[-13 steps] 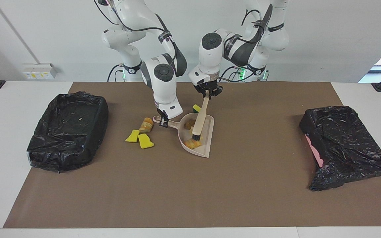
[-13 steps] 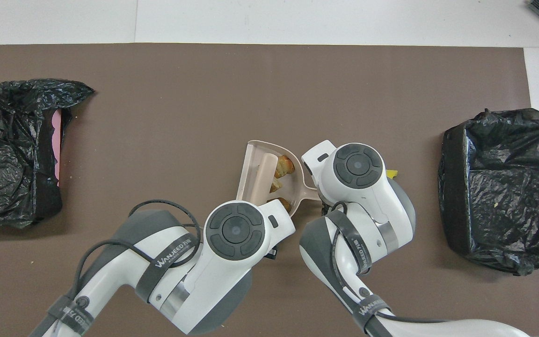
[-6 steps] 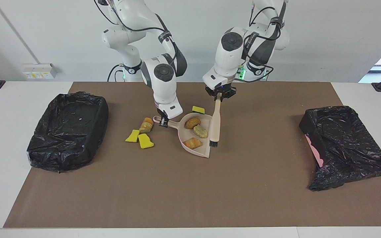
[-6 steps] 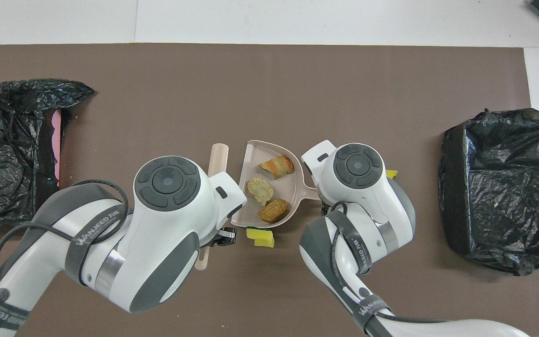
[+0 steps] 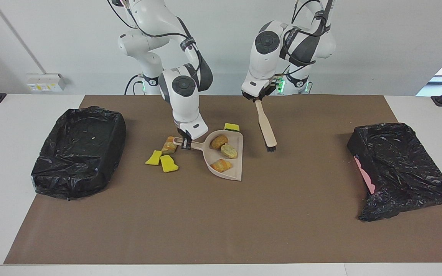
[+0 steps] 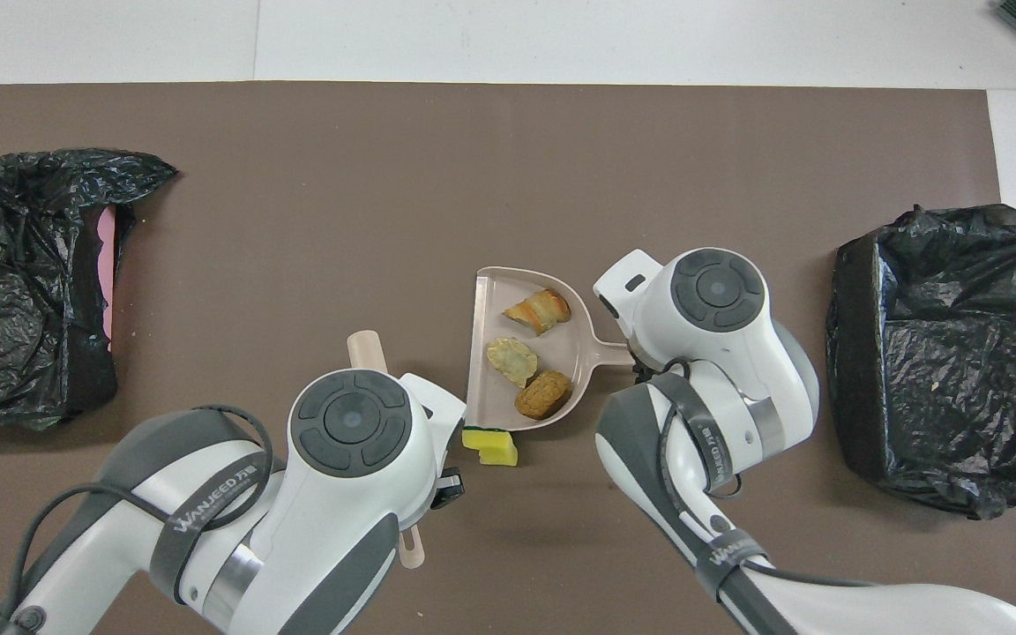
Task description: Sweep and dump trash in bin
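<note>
The right gripper (image 5: 185, 143) is closed on the handle of the beige dustpan (image 5: 225, 155), which sits near the middle of the brown mat (image 5: 221, 214). Three pieces of trash lie in the pan: a brown bread-like piece (image 5: 219, 142) on the side nearer the robots, a greenish-tan piece (image 5: 229, 151) at mid-pan, and an orange-tan piece (image 5: 221, 165) on the side farther from the robots.

Outside the pan, a yellow sponge chunk (image 5: 231, 127) lies on the mat touching or just beside the pan's rim on the side nearer the robots. A tan bread-like piece (image 5: 169, 145) lies beside the pan's handle, toward the right arm's end of the table. Two more yellow sponge chunks (image 5: 154, 157) (image 5: 168, 163) lie just beside that piece, farther from the robots than it.

The left gripper (image 5: 258, 98) grips the handle end of the beige brush (image 5: 266, 125), raised off the mat and tilted, its black bristles pointing down over bare mat beside the pan's open lip, toward the left arm's end.

A bin lined with a black bag (image 5: 79, 151) stands well apart from the pan at the right arm's end. A second black-bagged bin (image 5: 397, 168), with a pink edge showing, stands at the left arm's end.

Legible marking: "WANJEED" on the black straps around both forearms in the overhead view.
</note>
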{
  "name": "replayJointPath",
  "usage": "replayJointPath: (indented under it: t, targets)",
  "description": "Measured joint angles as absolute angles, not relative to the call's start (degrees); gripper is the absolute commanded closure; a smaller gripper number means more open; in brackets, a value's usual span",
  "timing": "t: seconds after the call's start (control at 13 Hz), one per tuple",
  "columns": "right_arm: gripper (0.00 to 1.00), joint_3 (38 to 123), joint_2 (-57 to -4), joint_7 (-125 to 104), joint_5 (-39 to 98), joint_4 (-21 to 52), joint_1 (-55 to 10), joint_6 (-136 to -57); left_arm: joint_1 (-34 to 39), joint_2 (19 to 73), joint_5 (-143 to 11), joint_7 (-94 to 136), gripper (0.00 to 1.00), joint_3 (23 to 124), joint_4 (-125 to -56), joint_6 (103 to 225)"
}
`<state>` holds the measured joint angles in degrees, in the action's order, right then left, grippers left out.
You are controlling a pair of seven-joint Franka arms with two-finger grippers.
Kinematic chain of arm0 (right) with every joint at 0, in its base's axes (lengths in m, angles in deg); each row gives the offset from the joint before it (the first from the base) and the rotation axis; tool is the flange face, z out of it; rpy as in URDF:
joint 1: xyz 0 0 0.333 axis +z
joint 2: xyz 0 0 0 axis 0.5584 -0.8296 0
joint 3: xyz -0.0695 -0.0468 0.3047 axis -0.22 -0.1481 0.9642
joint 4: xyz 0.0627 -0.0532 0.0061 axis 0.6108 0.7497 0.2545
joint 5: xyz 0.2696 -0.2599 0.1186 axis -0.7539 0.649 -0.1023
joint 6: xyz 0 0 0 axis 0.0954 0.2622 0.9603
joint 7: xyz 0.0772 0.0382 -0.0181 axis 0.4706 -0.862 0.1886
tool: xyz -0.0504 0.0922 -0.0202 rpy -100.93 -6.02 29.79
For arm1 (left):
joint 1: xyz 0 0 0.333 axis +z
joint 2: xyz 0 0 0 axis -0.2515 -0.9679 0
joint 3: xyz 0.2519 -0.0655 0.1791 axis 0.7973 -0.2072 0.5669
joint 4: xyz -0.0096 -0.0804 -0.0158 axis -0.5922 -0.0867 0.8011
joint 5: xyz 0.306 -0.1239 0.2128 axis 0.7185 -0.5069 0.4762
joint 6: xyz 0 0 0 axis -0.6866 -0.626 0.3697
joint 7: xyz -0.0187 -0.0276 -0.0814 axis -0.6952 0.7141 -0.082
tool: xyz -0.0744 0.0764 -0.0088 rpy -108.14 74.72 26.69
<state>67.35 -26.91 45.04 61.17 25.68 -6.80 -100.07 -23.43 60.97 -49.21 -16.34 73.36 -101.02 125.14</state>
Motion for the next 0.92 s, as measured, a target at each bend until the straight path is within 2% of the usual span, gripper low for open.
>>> replayJointPath:
  t: [0.31, 0.54, 0.92]
  targets:
    - [1.0, 66.92, -24.42, 55.11, 61.32, 24.02, -12.58, -93.97, -28.7, 61.34, -52.96, -29.47, 1.0, 73.2, -107.89, 134.76]
    - [1.0, 66.98, -22.76, 57.67, 62.03, 25.75, -13.53, -94.05, -33.37, 61.0, -57.04, -36.88, 1.0, 73.08, -111.57, 141.45]
    - [1.0, 67.28, -16.45, 56.28, 63.4, 39.98, -10.99, -104.27, -37.81, 60.07, -60.0, -39.23, 1.0, 73.01, -113.26, 151.72]
